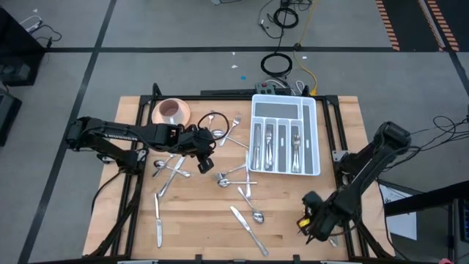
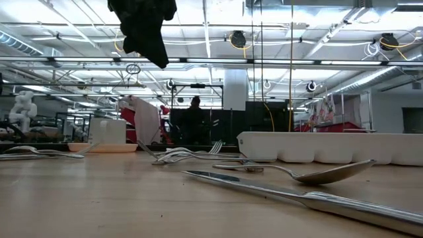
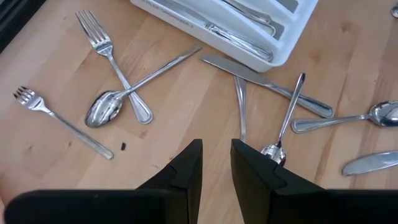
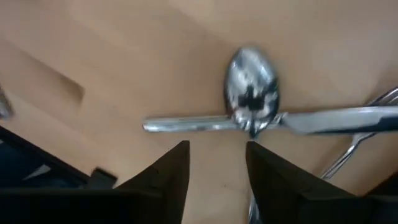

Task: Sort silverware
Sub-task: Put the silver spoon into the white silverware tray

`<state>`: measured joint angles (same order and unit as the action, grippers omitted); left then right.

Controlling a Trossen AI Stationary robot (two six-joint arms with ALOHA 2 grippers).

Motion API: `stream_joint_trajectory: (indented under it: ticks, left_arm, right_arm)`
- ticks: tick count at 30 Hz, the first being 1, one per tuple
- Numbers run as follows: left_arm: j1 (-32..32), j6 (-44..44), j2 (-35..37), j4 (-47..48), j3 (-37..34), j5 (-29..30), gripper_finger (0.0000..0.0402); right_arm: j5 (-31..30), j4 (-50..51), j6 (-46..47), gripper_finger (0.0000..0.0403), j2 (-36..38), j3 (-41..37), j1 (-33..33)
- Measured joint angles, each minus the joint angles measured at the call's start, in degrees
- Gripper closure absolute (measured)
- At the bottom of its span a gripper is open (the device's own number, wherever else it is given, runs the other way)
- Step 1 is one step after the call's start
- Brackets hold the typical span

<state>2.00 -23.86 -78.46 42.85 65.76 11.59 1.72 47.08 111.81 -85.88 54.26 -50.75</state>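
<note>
Forks, spoons and knives of the silverware (image 1: 176, 167) lie loose on the wooden table. More pieces lie in the compartments of the white tray (image 1: 311, 110). My left gripper (image 1: 206, 161) hangs well above the table (image 2: 142, 26), left of the tray. It is open by a narrow gap (image 3: 216, 149) with nothing in it, over a spoon (image 3: 287, 118) and a fork (image 3: 267, 84). My right gripper (image 1: 311, 221) is near the table's near right corner, pointing down and open (image 4: 217, 149). Ahead of it, a spoon's bowl (image 4: 252, 87) lies against a knife (image 4: 348, 118).
A pink bowl (image 1: 171, 111) stands at the far left of the table. Two forks (image 3: 106, 46) (image 3: 59, 121) and a spoon (image 3: 109, 109) lie between the bowl and the tray. A lone knife (image 1: 157, 224) lies at the near left. A spoon and a knife (image 2: 317, 175) lie at the near middle.
</note>
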Motion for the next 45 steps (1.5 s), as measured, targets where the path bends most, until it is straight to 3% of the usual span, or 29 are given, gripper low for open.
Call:
stream_joint_trajectory:
  ticks: [5, 9, 16, 23, 38, 42, 45]
  left_arm:
    - [0.00, -0.02, 0.00, -0.38, 0.00, -0.04, 0.0314]
    - [0.00, 0.01, 0.00, -0.45, 0.00, -0.04, 0.0314]
    - [0.00, 0.18, 0.00, -0.43, 0.00, -0.04, 0.0314]
    - [0.00, 0.22, 0.00, -0.39, 0.00, -0.04, 0.0314]
    - [0.00, 0.20, 0.00, -0.35, 0.00, -0.04, 0.0314]
    - [0.00, 0.20, 0.00, -0.39, 0.00, 0.00, 0.0314]
    - [0.00, 0.20, 0.00, -0.39, 0.00, 0.07, 0.0314]
  right_arm:
    - [4.35, -2.40, 1.23, 0.0204, -1.98, 0.02, -0.69]
    - [4.39, -0.69, 5.73, 0.0180, -1.95, 0.02, -3.38]
    - [2.67, 2.11, 12.31, 0.0186, -2.14, 0.02, -7.83]
    - [1.10, 2.23, 11.55, 0.0190, -2.36, -1.47, -7.61]
    - [1.69, -8.42, 8.39, 0.0191, -9.83, -5.00, -7.30]
    - [4.03, -8.80, 9.60, 0.0222, -11.31, -4.92, -6.76]
    - [4.83, -9.53, 9.32, 0.0299, -11.35, -4.92, -5.95]
